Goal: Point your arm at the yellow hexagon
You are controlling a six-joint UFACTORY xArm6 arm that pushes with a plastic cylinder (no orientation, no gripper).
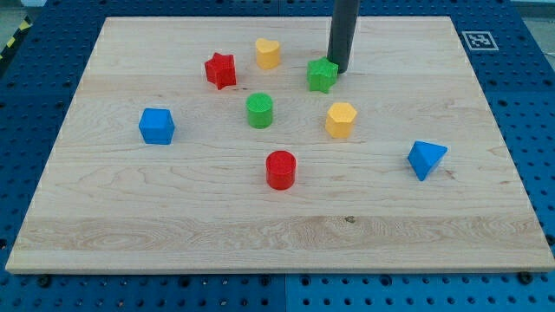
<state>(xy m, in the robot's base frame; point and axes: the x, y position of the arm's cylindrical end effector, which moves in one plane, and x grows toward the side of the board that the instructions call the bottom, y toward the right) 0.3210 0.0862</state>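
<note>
The board's (486, 260) bottom edge strip was left unobstructed; the centre was crowded by the green cylinder (259, 111), yellow hexagon (341, 120) and red cylinder (281, 169); the green star (323, 75) was touched by my tip (337, 69).

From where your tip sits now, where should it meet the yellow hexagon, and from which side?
No gripping here, only contact. My tip rests by the green star, toward the view's top from the yellow hexagon. Probably best to come straight down the view onto its top-facing side, passing just right of the star.
</note>
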